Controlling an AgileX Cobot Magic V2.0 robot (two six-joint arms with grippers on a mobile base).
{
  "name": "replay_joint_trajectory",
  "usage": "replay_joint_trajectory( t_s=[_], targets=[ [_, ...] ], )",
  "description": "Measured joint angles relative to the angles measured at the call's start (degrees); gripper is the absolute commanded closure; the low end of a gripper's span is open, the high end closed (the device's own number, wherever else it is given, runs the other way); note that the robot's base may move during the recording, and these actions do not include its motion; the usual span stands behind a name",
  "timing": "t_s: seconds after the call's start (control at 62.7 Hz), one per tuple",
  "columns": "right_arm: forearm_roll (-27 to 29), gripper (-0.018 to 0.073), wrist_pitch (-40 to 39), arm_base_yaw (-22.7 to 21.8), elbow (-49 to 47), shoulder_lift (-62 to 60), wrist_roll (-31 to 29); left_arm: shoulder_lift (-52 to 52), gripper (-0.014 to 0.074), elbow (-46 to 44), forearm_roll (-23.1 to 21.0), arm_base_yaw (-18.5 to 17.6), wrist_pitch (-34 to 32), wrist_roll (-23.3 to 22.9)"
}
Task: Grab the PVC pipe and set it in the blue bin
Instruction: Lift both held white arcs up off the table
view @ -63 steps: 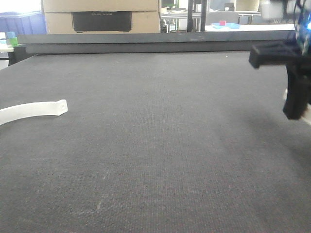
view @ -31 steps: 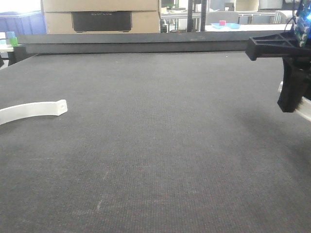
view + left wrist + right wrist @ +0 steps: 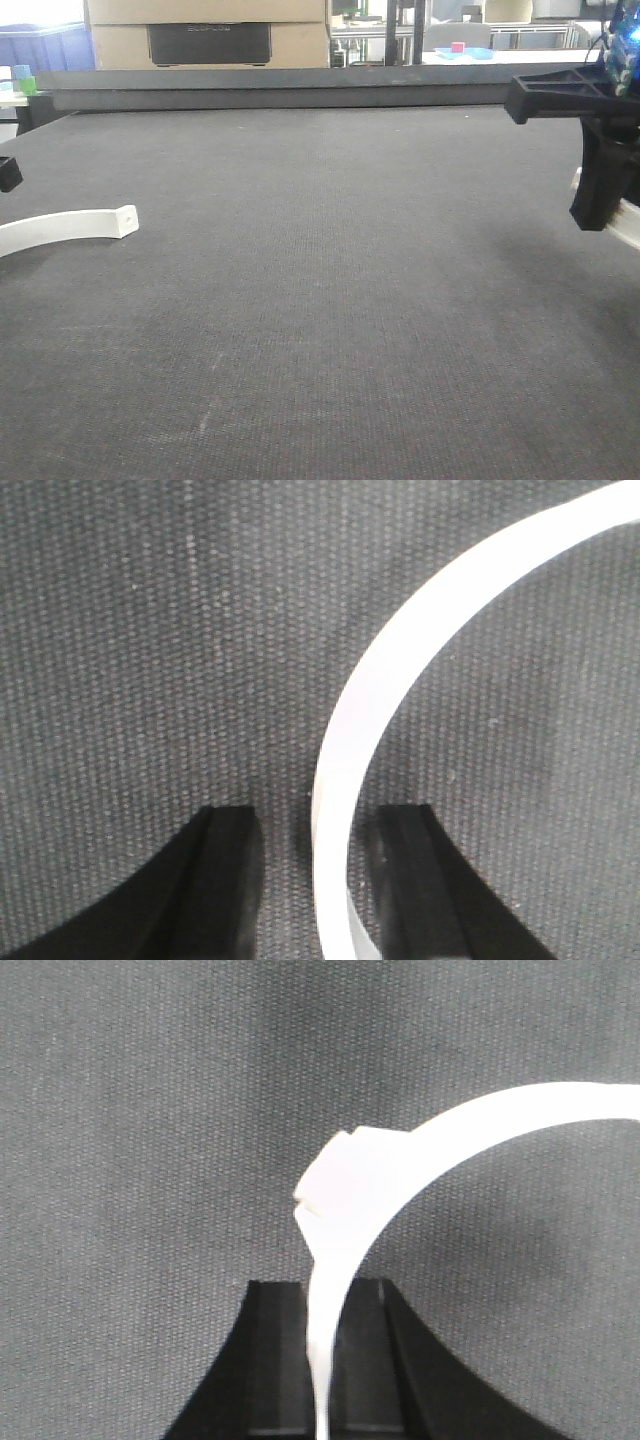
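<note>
We see a wide table (image 3: 320,300) covered in dark grey woven fabric.

At the far right of the front view, the black right claw (image 3: 325,1300) hangs above the surface. In its wrist view, its two fingers are drawn close together and clamp the PVC pipe (image 3: 480,1115), a white curved piece. The pipe rises from between the fingers, thickens into a blocky collar (image 3: 345,1175) and then arcs away to the right. It casts a soft shadow on the fabric below. We cannot tell whether any part of it touches the table. In the front view only a sliver of white shows behind and below this claw, at the right edge of the picture.

At the far left, a flat curved white strip (image 3: 70,225) with a small hole near its end lies on the table. The left claw (image 3: 315,825) sits low over it with its fingers spread apart. The strip runs through the gap, nearer the right-hand finger, and the claw has not closed on it.

A cardboard box (image 3: 210,35) stands beyond the table's far edge.
</note>
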Motion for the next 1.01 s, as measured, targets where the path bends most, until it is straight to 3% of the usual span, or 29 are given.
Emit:
replay_joint_trajectory(
  t_s=[0.223, 0.383, 0.67, 1.006],
  targets=[
    [0.00, 0.0721, 0.00, 0.00, 0.00, 0.00, -0.13, 1.63, 0.0482, -0.78, 0.77, 0.00, 1.26, 0.00],
    [0.00, 0.0721, 0.00, 0.00, 0.00, 0.00, -0.13, 1.83, 0.0707, -1.22, 0.77, 0.00, 2.40, 0.00],
    [0.00, 0.0721, -0.50, 0.00, 0.00, -0.41, -0.13, -0.62, 0.0707, -2.29, 0.13, 0.00, 6.67, 0.00],
    [-0.13, 0.0721, -3.99, 0.00, 0.00, -9.50, -0.13, -20.42, 0.0707, -2.82, -4.87, -1.17, 7.66, 0.00]
  ],
)
